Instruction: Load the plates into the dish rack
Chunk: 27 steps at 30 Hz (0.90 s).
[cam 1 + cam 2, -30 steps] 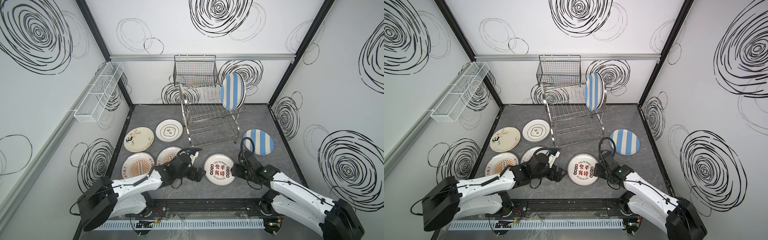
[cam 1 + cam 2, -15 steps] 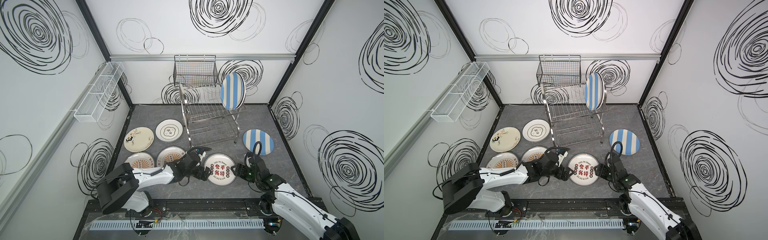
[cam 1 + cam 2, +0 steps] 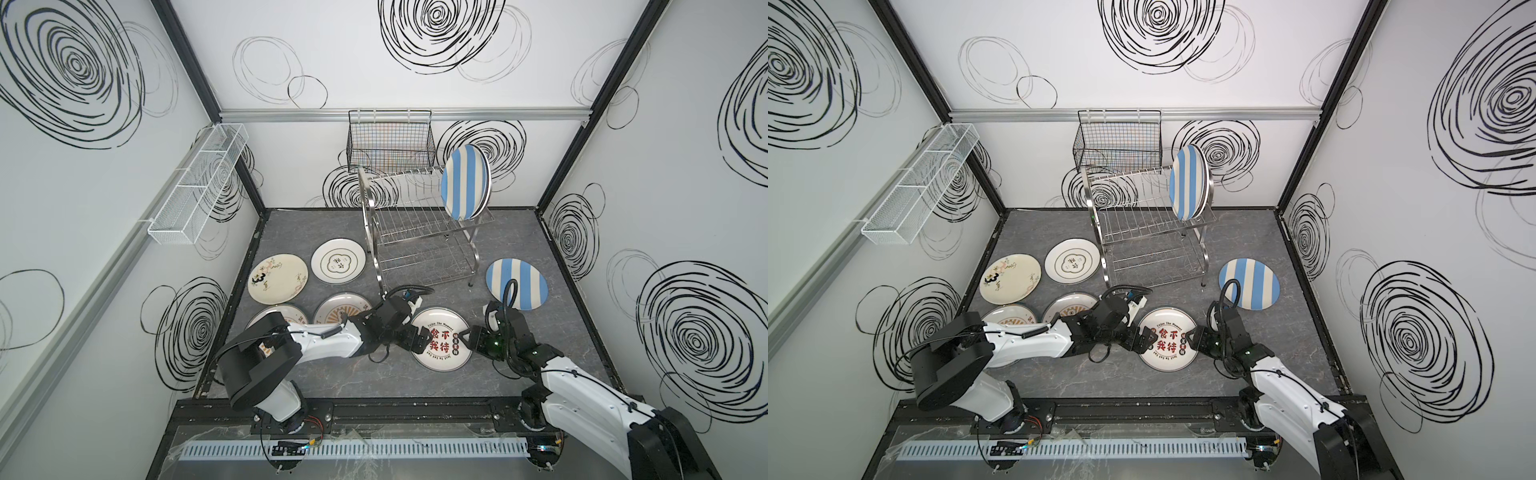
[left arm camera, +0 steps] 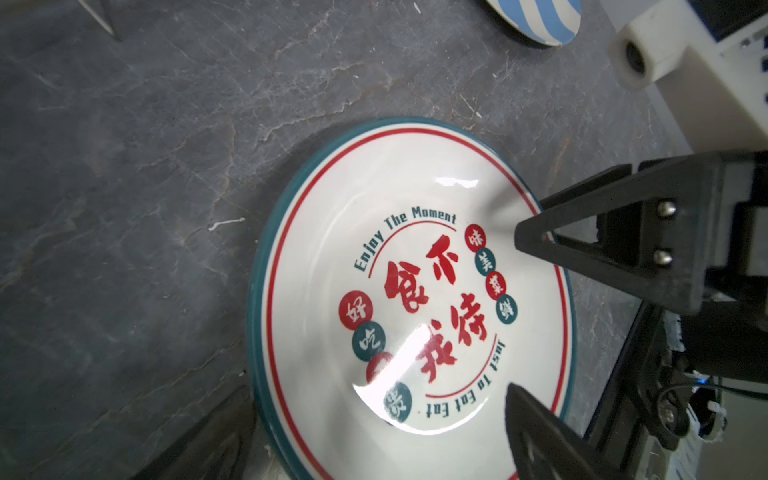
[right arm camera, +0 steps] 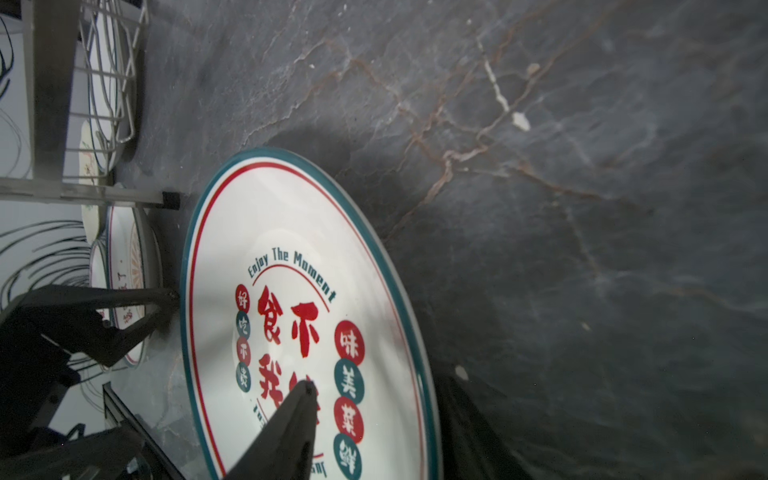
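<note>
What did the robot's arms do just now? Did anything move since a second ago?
The left gripper edged right, up against the left rim of the green-rimmed plate. The right gripper settled astride the plate's right rim; a firm grip can't be confirmed yet. The plate, the dish rack and the striped plate in it stayed put.

Both top views hang high above and in front of the green-rimmed plate (image 3: 440,338) (image 3: 1167,340), tilted steeply down toward the back wall (image 3: 415,95), far enough to hold the whole enclosure. The left wrist camera sits close at the plate's (image 4: 411,291) left rim, looking across it; the right wrist camera, close at its right rim, faces back toward the dish rack (image 5: 112,104). All four share the plate (image 5: 291,291).
</note>
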Each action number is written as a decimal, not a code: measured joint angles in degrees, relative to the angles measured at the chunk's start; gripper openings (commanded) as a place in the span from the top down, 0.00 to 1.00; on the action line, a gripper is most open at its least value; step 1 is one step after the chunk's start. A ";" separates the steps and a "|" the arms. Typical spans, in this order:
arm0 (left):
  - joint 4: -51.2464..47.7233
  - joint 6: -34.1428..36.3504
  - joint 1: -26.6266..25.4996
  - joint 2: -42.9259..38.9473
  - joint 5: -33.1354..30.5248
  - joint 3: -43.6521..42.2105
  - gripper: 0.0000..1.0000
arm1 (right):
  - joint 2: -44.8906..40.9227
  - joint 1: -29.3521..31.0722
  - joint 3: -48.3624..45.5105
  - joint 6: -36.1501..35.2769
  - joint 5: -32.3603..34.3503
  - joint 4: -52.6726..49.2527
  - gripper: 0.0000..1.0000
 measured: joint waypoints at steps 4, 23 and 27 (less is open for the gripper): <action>0.42 0.02 0.20 0.50 0.59 0.02 0.04 | 0.35 -1.27 -0.74 0.02 -1.46 1.33 0.60; 0.39 -1.53 -0.17 0.28 0.92 -0.61 0.04 | -5.73 -2.95 -2.67 0.20 -2.80 -0.81 0.92; -0.85 -1.66 -0.79 -1.73 0.94 -0.76 0.04 | -6.16 -2.95 -0.17 -0.28 -3.10 -3.39 0.99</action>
